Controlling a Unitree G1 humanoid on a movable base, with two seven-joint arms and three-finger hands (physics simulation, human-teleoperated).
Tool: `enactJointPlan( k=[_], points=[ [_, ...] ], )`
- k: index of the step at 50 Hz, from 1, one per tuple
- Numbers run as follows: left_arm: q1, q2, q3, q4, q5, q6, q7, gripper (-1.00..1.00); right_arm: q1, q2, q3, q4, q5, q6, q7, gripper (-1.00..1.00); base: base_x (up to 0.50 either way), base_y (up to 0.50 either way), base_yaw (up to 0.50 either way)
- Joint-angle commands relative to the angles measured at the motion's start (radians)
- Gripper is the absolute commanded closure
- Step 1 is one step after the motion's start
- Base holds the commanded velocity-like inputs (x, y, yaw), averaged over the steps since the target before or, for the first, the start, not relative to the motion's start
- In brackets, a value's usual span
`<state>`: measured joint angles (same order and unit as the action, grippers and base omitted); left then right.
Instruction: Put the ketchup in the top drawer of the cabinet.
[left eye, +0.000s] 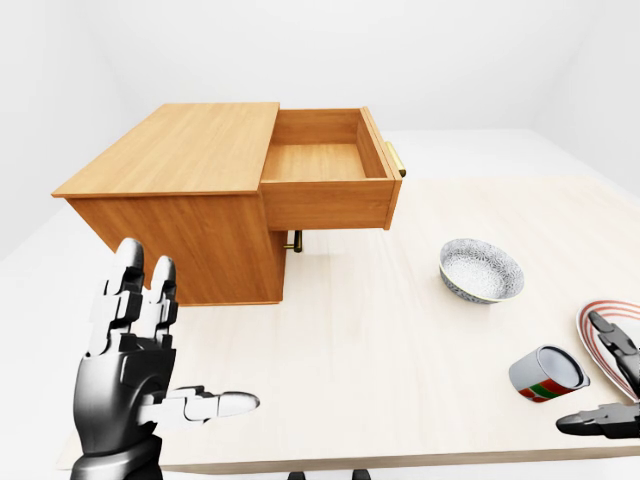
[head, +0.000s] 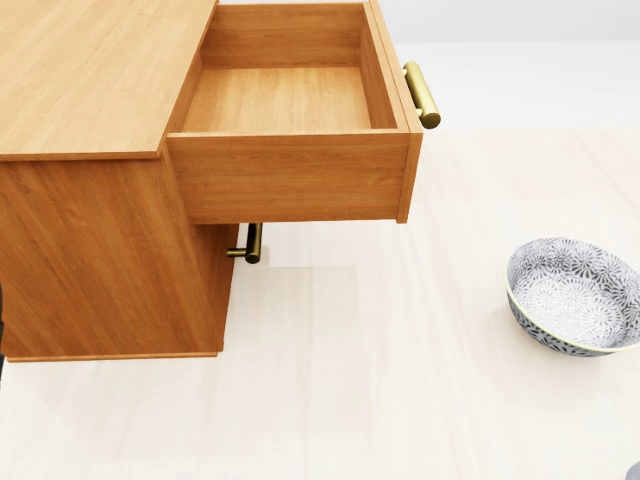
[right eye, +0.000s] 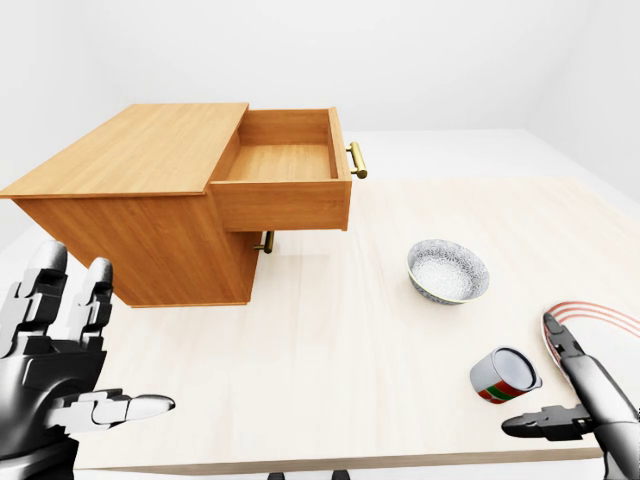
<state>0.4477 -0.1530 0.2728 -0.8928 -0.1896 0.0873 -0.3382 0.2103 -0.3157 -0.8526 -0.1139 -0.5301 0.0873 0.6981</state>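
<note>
The only ketchup-like thing is a small grey container (left eye: 548, 373) with a red and green label, lying on its side at the table's lower right. My right hand (left eye: 590, 375) stands open just to its right, fingers spread and apart from it. At the lower left of the left-eye view my left hand (left eye: 190, 330) is raised and open, holding nothing. The wooden cabinet (left eye: 180, 150) stands at the upper left with its top drawer (left eye: 325, 160) pulled out and empty. A brass handle (left eye: 395, 160) is on the drawer's face.
A grey patterned bowl (left eye: 481, 270) sits on the pale table (left eye: 380, 340) between drawer and container. A red-rimmed plate (right eye: 600, 312) lies at the right edge, partly behind my right hand. The lower drawer's handle (left eye: 293, 240) shows under the open drawer.
</note>
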Motion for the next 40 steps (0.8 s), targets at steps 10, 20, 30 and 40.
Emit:
enactJointPlan(
  k=[10,20,30,40],
  points=[
    [-0.007,0.008,-0.007,0.015,0.004,0.000,0.009,-1.00,-0.009,-0.034,0.017,0.026,-0.020,0.000,0.000,-1.00,0.00,0.00,0.00],
    [-0.003,0.010,-0.017,0.017,0.011,0.000,0.013,-1.00,-0.025,-0.048,0.036,0.040,-0.052,0.000,0.000,-1.00,0.00,0.00,0.00],
    [-0.008,0.014,-0.018,0.021,0.011,0.000,0.020,-1.00,-0.049,-0.067,0.095,0.084,-0.075,0.000,0.000,-1.00,0.00,0.00,0.00],
    [-0.007,0.013,-0.014,0.018,0.008,0.000,0.019,-1.00,-0.045,-0.076,0.118,0.100,-0.093,0.000,0.000,-1.00,0.00,0.00,0.00]
  ],
)
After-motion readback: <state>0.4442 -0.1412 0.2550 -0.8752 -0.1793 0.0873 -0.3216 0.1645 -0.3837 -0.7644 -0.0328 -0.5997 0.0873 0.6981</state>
